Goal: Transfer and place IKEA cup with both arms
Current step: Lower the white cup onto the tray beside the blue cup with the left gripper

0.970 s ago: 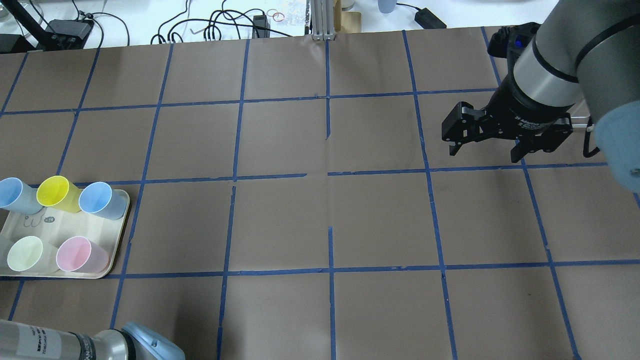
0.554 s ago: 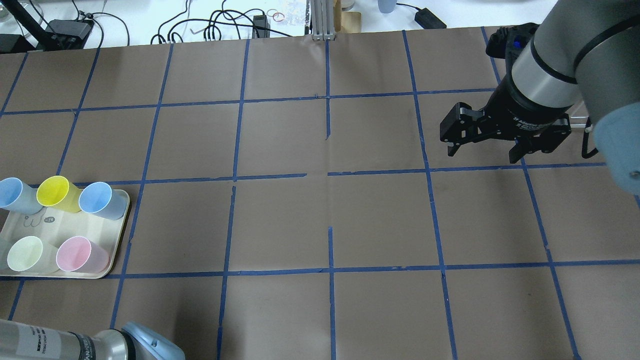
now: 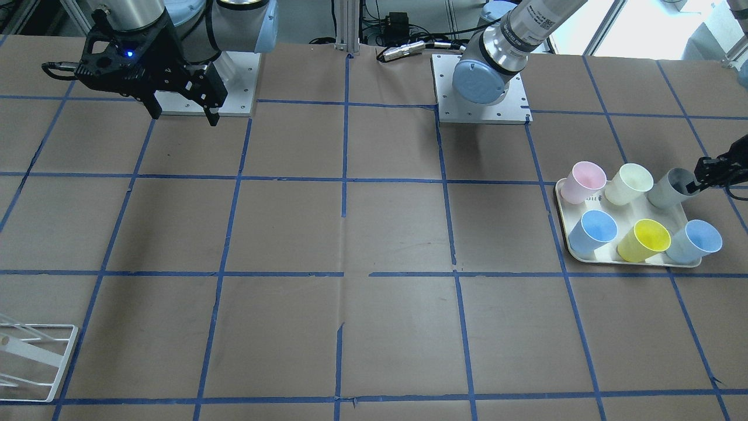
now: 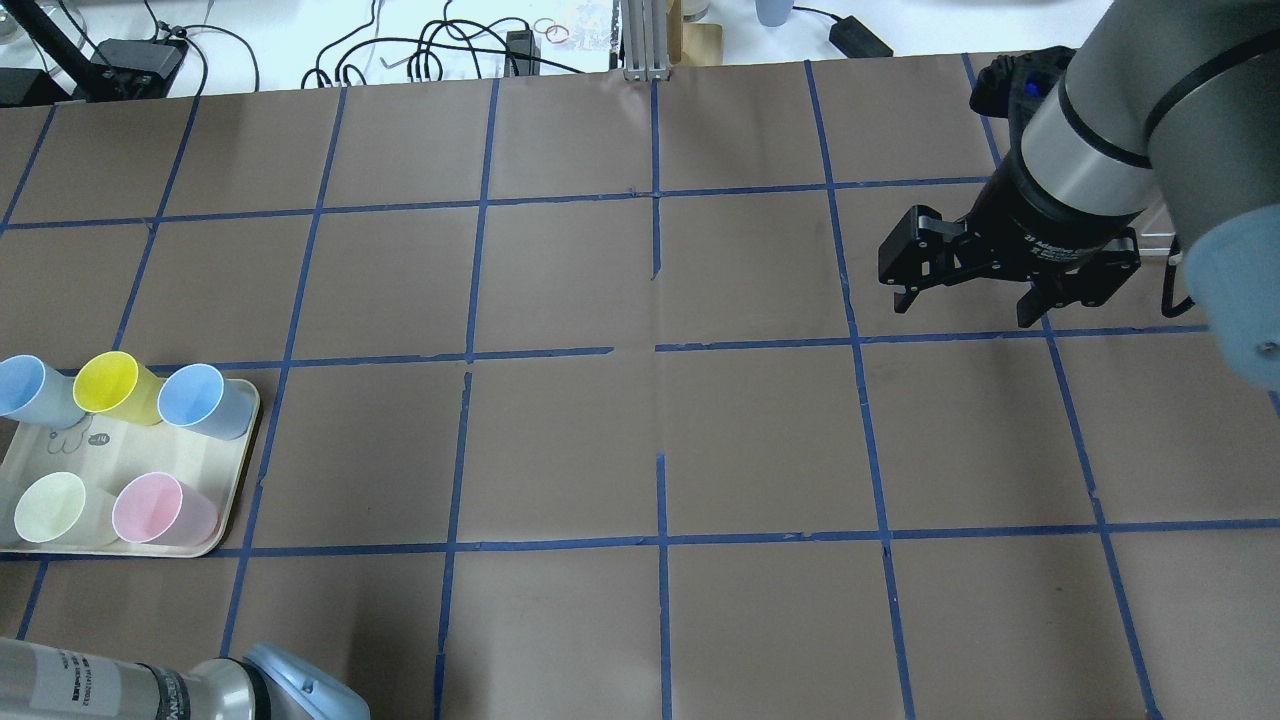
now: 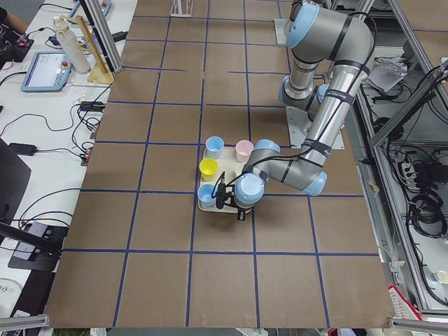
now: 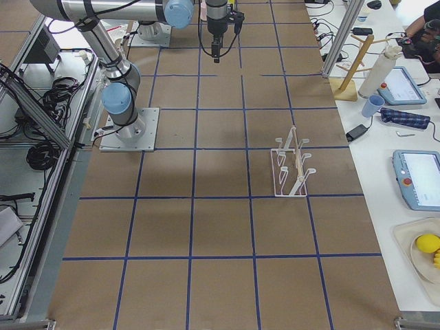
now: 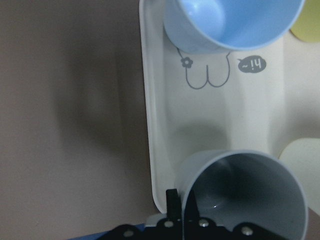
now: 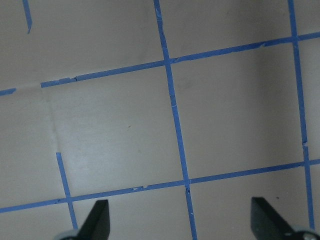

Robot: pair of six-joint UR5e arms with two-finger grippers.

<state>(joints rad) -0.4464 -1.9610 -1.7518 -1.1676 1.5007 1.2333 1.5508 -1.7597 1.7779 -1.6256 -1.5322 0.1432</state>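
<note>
The pale grey IKEA cup [image 3: 669,188] stands at the back right corner of the cream tray [image 3: 631,262]. My left gripper [image 3: 698,177] reaches in from the right edge and is shut on the cup's rim. In the left wrist view one black finger [image 7: 172,200] presses the outside of the cup [image 7: 245,200] wall; the other finger is inside the cup. The cup is out of the overhead view. My right gripper [image 4: 968,308] hangs open and empty above the table on the far right side; it also shows in the front-facing view [image 3: 184,117].
The tray also holds a pink cup [image 3: 587,178], a pale yellow cup [image 3: 630,182], a yellow cup [image 3: 646,238] and two light blue cups [image 3: 596,229]. A white wire rack [image 3: 29,362] stands on the table across from my right arm.
My right gripper has stayed in place, still open. The tray and cups seen from overhead have not moved.
</note>
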